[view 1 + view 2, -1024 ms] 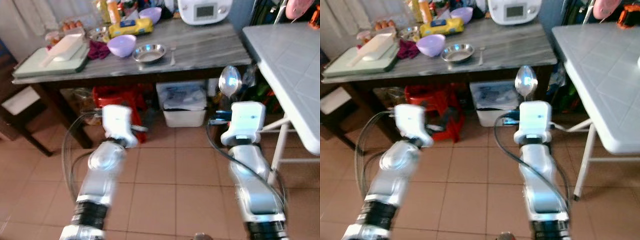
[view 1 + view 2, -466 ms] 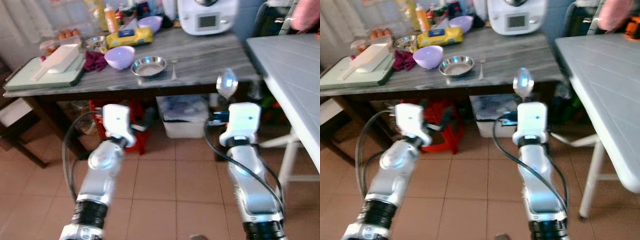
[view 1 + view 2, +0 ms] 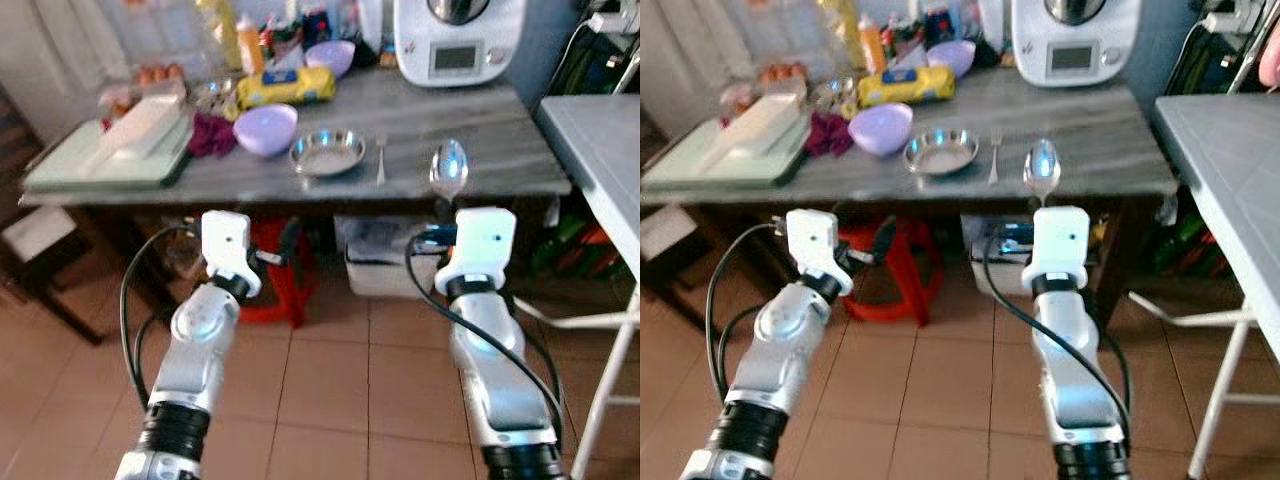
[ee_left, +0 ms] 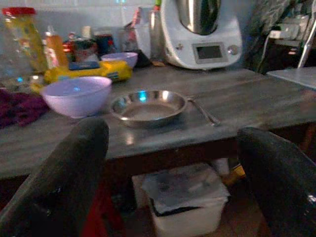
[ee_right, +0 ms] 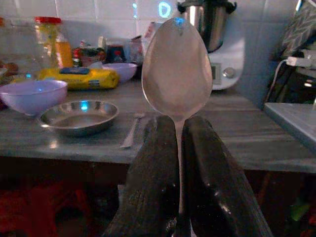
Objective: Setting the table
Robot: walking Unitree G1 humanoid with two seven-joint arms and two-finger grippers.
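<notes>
Left gripper [image 4: 168, 163]: fingers spread wide, holding nothing, short of the counter edge.
Steel dish [image 3: 327, 152]: on grey counter [image 3: 470, 140], 11 o'clock of spoon.
Fork [image 3: 381, 158]: beside dish.
Right gripper [image 5: 178, 148]: pinched on upright spoon [image 5: 177, 69].

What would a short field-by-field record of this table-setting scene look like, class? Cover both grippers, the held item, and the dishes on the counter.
right gripper: shut on the spoon, bowl end up, short of the counter
left gripper: open, holding nothing
counter: grey, wood-grain top
steel dish: on the counter, beside the fork
lilac bowl: on the robot's left of the steel dish
white appliance: at the back of the counter
</notes>
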